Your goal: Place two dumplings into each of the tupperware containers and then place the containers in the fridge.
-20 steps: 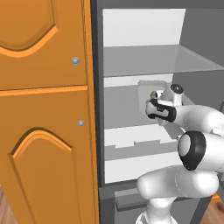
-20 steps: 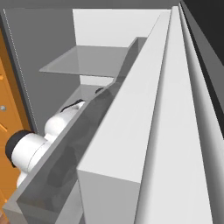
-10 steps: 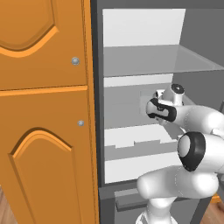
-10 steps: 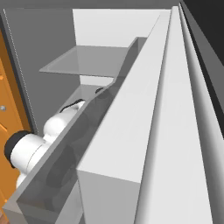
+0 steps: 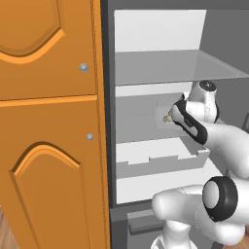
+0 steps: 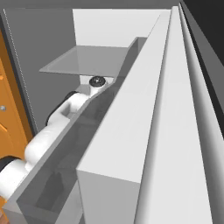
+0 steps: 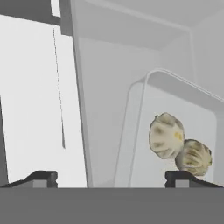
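Pale see-through tupperware container (image 7: 175,131) sitting flat on a fridge (image 5: 146,116) shelf, door open. Two lumpy beige dumplings (image 7: 166,135) inside, touching, probably near one end.

No readable text, labels, brands, numbers or signs anywhere.

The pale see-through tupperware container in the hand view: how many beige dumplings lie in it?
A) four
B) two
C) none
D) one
B: the hand view shows two lumpy beige dumplings, touching each other, inside the pale see-through tupperware container, which sits on a shelf of the silver-grey fridge.
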Robot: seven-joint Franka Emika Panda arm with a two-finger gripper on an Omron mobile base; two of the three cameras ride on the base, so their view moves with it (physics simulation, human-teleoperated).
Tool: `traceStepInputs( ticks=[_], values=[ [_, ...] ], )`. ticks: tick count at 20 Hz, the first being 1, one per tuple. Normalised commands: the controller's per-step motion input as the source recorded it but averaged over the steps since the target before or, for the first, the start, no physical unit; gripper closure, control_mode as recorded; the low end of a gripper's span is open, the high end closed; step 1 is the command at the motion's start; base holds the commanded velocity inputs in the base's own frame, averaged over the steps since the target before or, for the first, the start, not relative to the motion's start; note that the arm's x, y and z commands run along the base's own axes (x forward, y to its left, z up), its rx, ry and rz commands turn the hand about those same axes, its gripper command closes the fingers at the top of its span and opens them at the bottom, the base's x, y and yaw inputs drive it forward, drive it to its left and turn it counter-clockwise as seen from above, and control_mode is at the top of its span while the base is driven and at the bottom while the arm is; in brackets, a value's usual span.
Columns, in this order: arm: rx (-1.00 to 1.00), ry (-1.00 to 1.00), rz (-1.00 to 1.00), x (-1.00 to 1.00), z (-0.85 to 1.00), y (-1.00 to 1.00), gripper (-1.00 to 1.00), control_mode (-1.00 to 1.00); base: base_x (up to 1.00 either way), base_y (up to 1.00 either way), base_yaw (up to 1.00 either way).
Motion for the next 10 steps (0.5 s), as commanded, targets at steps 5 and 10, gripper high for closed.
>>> traceStepInputs(
  ticks=[5,10],
  values=[
    [0.03,0.26,-0.2,-1.0,0.24,0.0,-1.0,-1.0,0.0,0.0,0.0],
    [0.17,0.27,-0.29,-1.0,0.35,0.0,-1.0,-1.0,0.0,0.0,0.0]
  ],
)
